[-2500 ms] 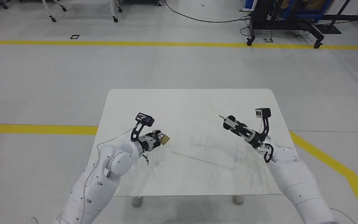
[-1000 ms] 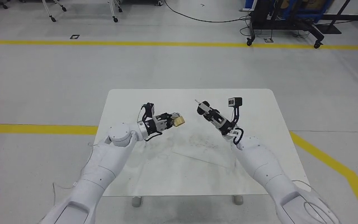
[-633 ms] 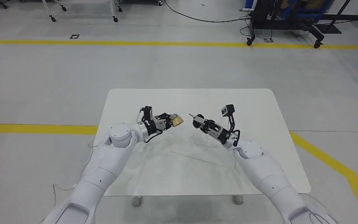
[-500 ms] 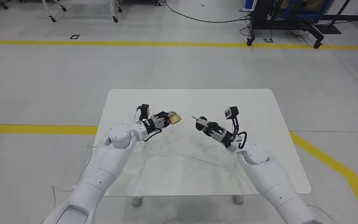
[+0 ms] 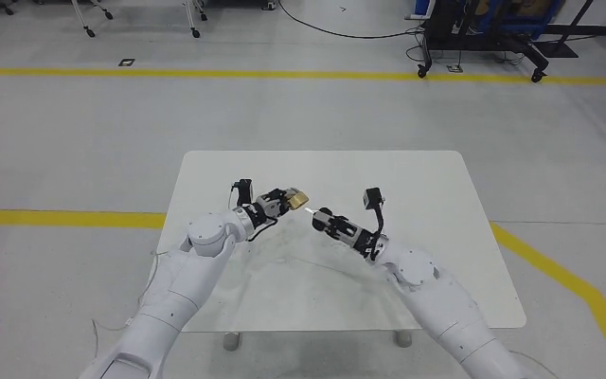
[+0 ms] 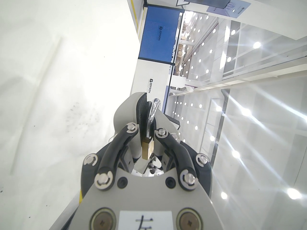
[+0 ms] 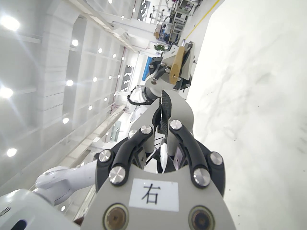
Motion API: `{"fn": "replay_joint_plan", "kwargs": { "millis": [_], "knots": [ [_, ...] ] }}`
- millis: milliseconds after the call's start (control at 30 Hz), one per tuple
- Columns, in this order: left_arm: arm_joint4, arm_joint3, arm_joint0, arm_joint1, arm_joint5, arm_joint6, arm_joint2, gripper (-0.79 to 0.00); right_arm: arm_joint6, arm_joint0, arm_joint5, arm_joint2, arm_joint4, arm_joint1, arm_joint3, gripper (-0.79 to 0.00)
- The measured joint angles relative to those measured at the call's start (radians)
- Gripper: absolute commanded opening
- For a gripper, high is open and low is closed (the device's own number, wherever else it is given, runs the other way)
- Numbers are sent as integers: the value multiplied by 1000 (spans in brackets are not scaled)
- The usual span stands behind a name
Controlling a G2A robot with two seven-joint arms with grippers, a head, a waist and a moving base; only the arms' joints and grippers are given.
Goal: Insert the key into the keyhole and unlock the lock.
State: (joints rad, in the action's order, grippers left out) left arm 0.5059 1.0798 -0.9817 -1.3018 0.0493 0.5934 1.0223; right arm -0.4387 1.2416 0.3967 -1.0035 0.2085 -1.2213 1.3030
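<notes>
White and lightly scuffed, the surface [image 5: 426,180] stands on a pale workshop floor crossed by yellow lines [image 5: 95,71]. Both arms are raised above its middle.

The left pincer [image 5: 282,201] is clamped on the lock [image 5: 297,200]. In the left wrist view the silver shackle is pinched between the pads and the brass body [image 6: 147,150] sits lower between the finger links. The right pincer [image 5: 320,217] is closed tight on the key [image 5: 311,210], whose thin blade sticks out toward the lock. Neither thing touches the surface.

From the right wrist view, the brass end face with the keyhole [image 7: 173,75] is turned toward the right pincer [image 7: 165,101], with the left pincer [image 7: 177,56] behind it. The blade points roughly along that line. As far as I can judge, the grasping and lifting are done and the two pieces are nearly aligned, with the key tip just short of the keyhole. Insertion, the turn and the release of the shackle all remain. I cannot tell whether the tip already touches the brass.

Each wrist housing carries a white sticker [image 6: 145,220] [image 7: 153,195] bearing a single dark character. Behind the left arm, a blue panel [image 6: 159,41] carries a small dark brand mark, repeated in dark print on the white panel below it, and further posters hang higher up.
</notes>
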Motion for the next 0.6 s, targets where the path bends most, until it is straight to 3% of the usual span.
{"fn": "replay_joint_plan", "kwargs": {
  "millis": [167,600],
  "knots": [
    [-23,4,-2,-5,-22,-37,-5,-785,104,33,-63,19,-29,-9,58,-785],
    [-51,-14,6,-13,-26,-37,-8,-785,135,10,-89,24,17,-30,15,-785]
  ]
}}
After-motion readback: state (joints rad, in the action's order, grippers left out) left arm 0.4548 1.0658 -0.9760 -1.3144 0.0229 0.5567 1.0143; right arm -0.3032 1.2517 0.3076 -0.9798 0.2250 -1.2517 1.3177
